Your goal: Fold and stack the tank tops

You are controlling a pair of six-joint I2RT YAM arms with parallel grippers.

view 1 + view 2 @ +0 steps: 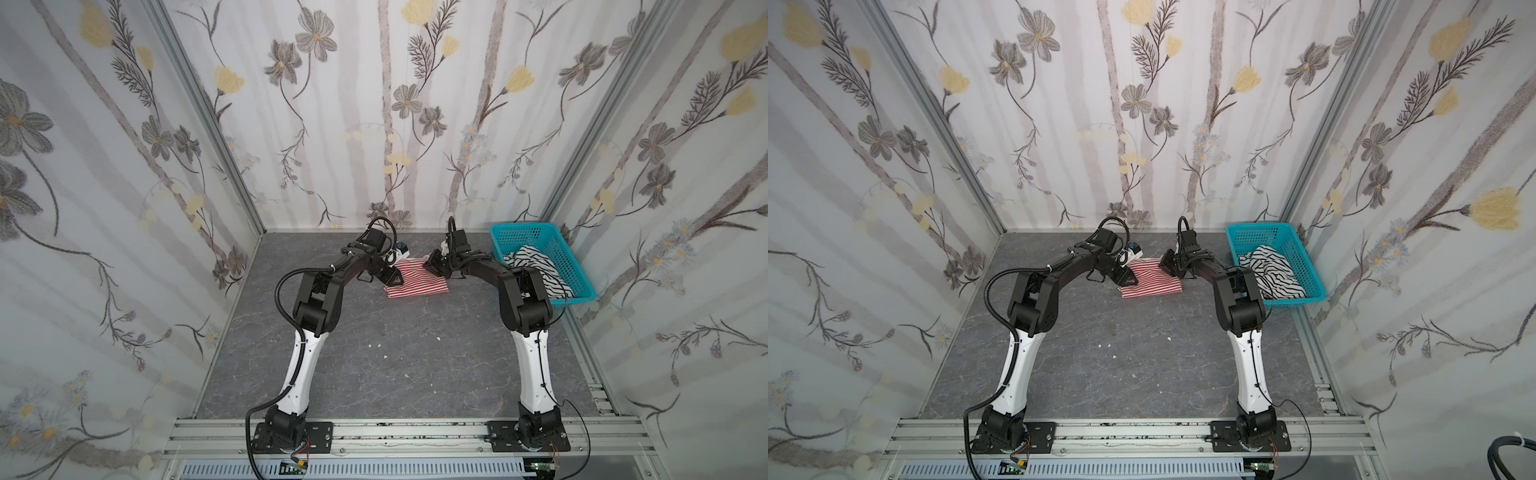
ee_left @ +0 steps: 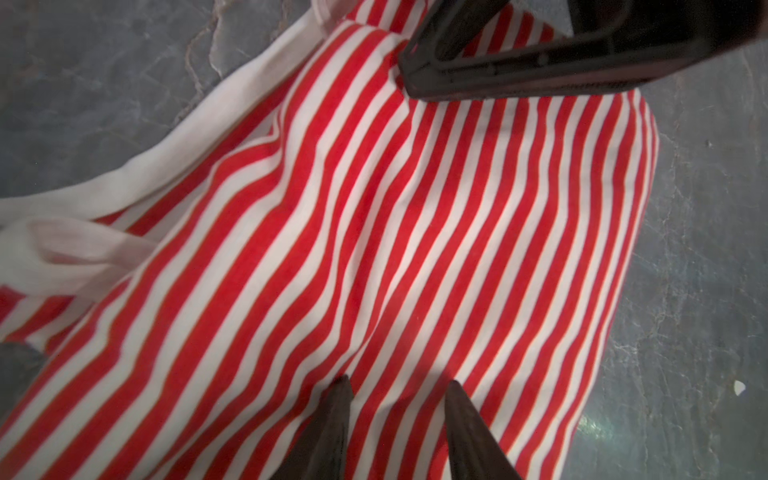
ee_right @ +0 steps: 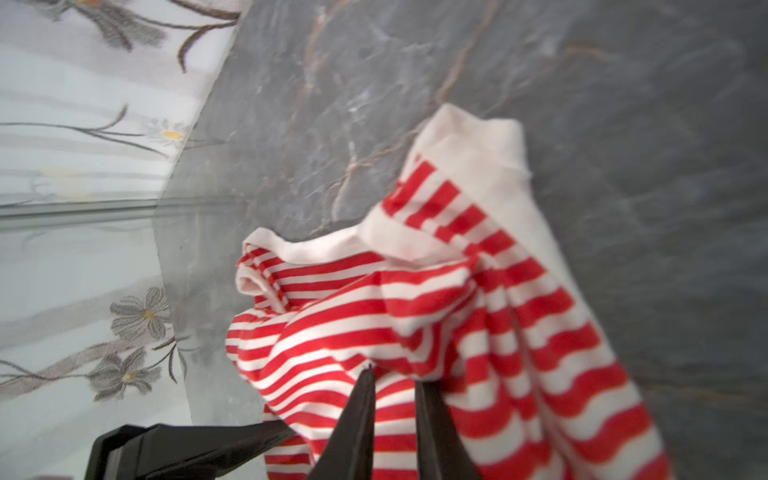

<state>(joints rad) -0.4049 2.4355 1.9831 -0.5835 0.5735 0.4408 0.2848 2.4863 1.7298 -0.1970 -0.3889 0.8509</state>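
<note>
- left gripper [image 2: 397,384] over the red-and-white tank top [image 1: 419,284], fingers narrowly apart
- right gripper [image 3: 392,380] slightly open over its far-right corner
- black-and-white tank top [image 1: 536,259] sits in the basket [image 1: 523,237], far right

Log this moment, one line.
red-and-white top: on table; left gripper: open over it; right gripper: slightly open over it; black-and-white top: in basket

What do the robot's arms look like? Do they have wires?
The left arm and right arm match: white lower shells, chunky black joints. A ribbed black hose loops beside the left one; a thin black wire runs down the right. The left gripper and right gripper each have two pointed black fingers.
</note>
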